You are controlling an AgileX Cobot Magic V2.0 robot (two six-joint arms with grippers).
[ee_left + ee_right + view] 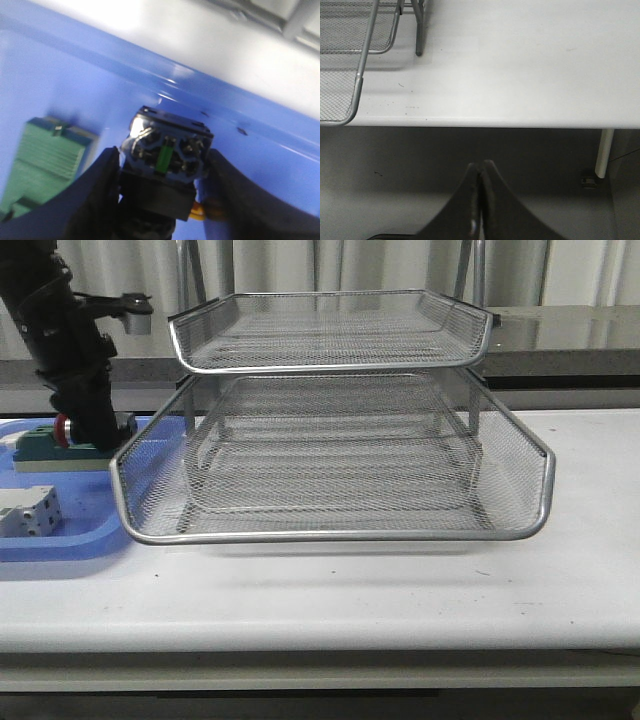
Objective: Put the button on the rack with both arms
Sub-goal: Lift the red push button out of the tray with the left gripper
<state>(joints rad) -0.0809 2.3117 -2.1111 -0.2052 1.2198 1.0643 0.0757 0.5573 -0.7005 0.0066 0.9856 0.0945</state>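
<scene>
The button [167,155] sits between my left gripper's [164,161] two black fingers, its black-and-silver rear block with a green strip facing the camera and a yellow part at the side. In the front view its red head [62,430] shows beside my left gripper [88,435], low over the blue tray at the far left. The silver wire-mesh rack [330,535] stands in the middle of the table, to the right of the tray. My right gripper [481,167] is shut and empty, off the table's front edge, with the rack's corner [362,65] to one side.
The blue plastic tray [70,540] also holds a green block [40,448] right next to the button and a white block [30,512] nearer the front. The green block shows in the left wrist view [45,160] too. The white table [520,65] lies beyond the right gripper.
</scene>
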